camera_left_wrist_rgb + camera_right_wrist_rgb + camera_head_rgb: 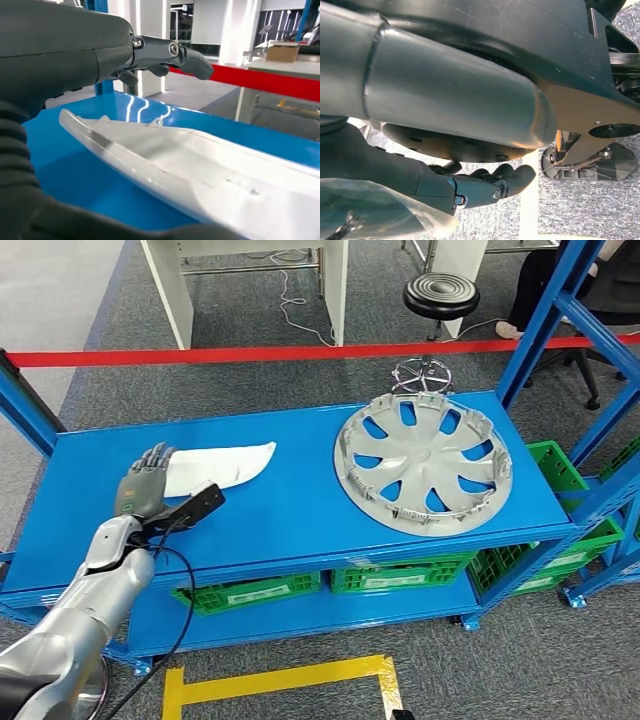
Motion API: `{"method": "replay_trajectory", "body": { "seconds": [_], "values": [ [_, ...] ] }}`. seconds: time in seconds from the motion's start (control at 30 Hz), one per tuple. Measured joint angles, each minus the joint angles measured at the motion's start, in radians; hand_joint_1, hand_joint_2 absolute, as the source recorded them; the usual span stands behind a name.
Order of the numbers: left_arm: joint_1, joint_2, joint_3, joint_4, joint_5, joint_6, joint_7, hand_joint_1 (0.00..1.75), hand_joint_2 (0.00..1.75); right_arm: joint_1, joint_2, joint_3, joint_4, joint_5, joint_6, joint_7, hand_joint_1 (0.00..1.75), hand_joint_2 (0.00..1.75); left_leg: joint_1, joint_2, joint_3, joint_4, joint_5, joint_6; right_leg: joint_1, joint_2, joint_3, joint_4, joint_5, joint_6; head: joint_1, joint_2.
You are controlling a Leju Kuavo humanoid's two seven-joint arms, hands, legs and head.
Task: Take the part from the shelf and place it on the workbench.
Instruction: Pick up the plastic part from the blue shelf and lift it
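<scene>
A: Starting with the biggest thing, the blue shelf (302,510) has a smooth, glossy metal deck that mirrors the ceiling lights in the left wrist view. Green slotted crates (249,592) sit on the level below.

B: And on the deck?

A: A round silver hubcap (423,462) with curved spokes and a clipped rim, lying flat toward the right end. Well apart from it, toward the left end, lies the white trim panel (219,466): long, thin, tapering to a point, with a raised edge and a slightly matte plastic look. I take that panel to be the part.

B: What about the left hand?

A: The left hand (143,485) hovers at the panel's blunt end, fingers stretched out and apart, holding nothing. The thumb (177,52) sits above the panel's edge with a gap showing.

B: The right one?

A: The right hand (478,185) hangs by the robot's body over the grey carpet, fingers gently curled; I cannot tell whether they are closed.

B: How should the grasp go?

A: I'd lower the fingers across the blunt end and bring the thumb under the raised lip, since the panel is thin and the deck slick. Gripping close to the end risks the long tip sagging or swinging, so reach further in.
</scene>
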Motion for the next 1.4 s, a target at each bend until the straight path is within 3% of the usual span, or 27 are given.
{"method": "replay_trajectory", "body": {
  "seconds": [0.53, 0.67, 1.4],
  "values": [
    [0.000, -0.043, 0.004, -0.002, -0.010, -0.005, -0.021, 0.00, 1.75, 0.000, 0.000, 0.000, 0.000, 0.004, -0.005, 0.000, 0.00, 0.00, 0.000, 0.000, 0.000, 0.000, 0.000, 0.000, 0.000, 0.000, 0.000, 0.000, 0.000, 0.000, 0.000, 0.000],
    [0.000, -0.045, 0.004, -0.002, -0.013, -0.005, -0.016, 1.75, 1.75, 0.000, 0.000, 0.000, 0.000, 0.005, -0.007, 0.000, 0.00, 0.00, 0.000, 0.000, 0.000, 0.000, 0.000, 0.000, 0.000, 0.000, 0.000, 0.000, 0.000, 0.000, 0.000, 0.000],
    [-0.016, -0.024, 0.002, -0.002, -0.082, -0.144, 0.144, 1.75, 1.75, 0.000, 0.000, 0.000, 0.000, 0.017, -0.010, -0.005, 0.00, 0.00, 0.000, 0.000, 0.000, 0.000, 0.000, 0.000, 0.000, 0.000, 0.000, 0.000, 0.000, 0.000, 0.000, 0.000]
  ]
}}
